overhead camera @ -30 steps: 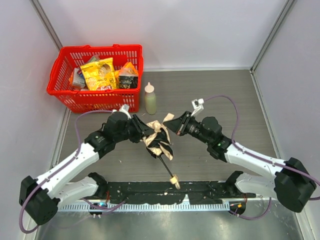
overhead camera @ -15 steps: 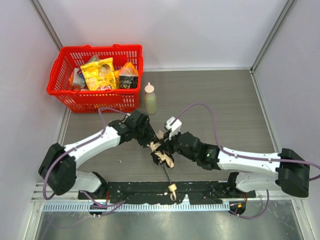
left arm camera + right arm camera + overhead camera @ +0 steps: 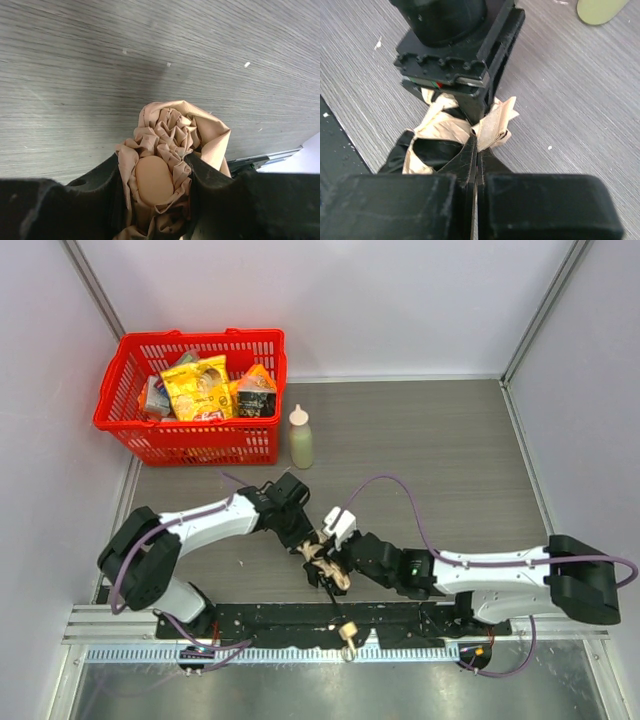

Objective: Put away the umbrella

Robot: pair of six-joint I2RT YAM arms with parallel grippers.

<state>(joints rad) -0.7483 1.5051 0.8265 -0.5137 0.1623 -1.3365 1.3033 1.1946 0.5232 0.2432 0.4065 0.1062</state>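
The beige umbrella (image 3: 325,568) lies bunched up near the table's front. Its thin black shaft (image 3: 336,602) runs down to the pale knob handle (image 3: 347,630) over the black rail. My left gripper (image 3: 308,543) comes in from the left and is shut on the folded canopy. In the left wrist view the crumpled fabric (image 3: 170,132) fills the space between the left gripper's (image 3: 155,162) fingers. My right gripper (image 3: 331,546) meets it from the right. In the right wrist view the right gripper (image 3: 477,145) is shut, with a beige fabric flap (image 3: 495,122) pinched at its tips.
A red basket (image 3: 190,440) full of snack packs stands at the back left. A pale green squeeze bottle (image 3: 300,443) stands just right of it; the right wrist view shows the bottle (image 3: 600,7) at the top edge. A black rail (image 3: 270,622) runs along the near edge.
Both grippers have moved toward the near edge and closer together, bringing the umbrella with them. The canopy is bunched tighter and the knob handle has slid down over the rail.
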